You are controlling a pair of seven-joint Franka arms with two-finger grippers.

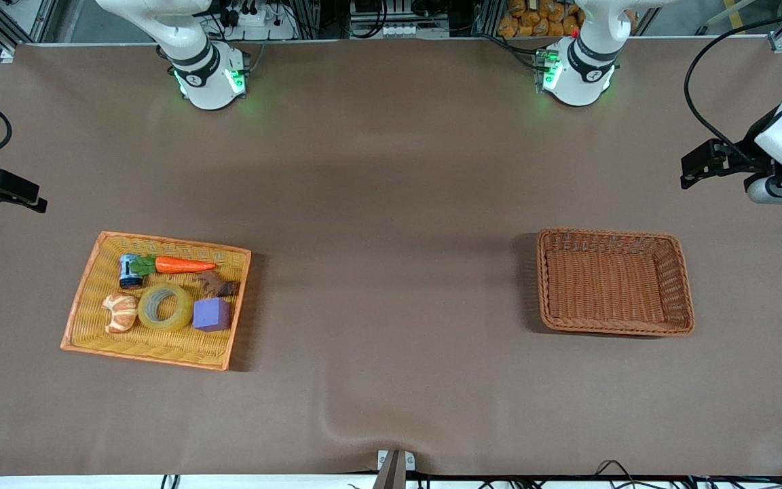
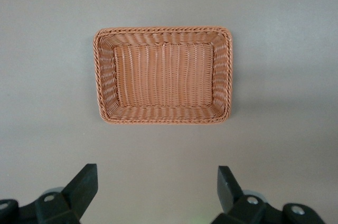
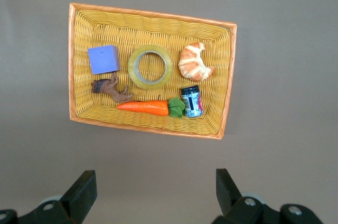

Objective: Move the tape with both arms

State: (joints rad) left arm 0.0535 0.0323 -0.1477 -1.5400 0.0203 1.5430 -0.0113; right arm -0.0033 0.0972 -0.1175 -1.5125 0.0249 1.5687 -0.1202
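Front view shows two baskets: one empty brown wicker basket (image 1: 613,282) and one yellow wicker tray (image 1: 85,299) with five toys around one glossy yellow tape ring (image 1: 165,307), a purple cube (image 1: 212,314) at its 3 o'clock. Left gripper (image 2: 157,187) and right gripper (image 3: 156,191) both hang spread, fingertips in view.

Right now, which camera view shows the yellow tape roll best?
The right wrist view shows the tape best: it looks down on it, large, with the open centre clear, between the purple cube and the croissant toy. The front view shows it smaller. The left wrist view shows only the brown basket.
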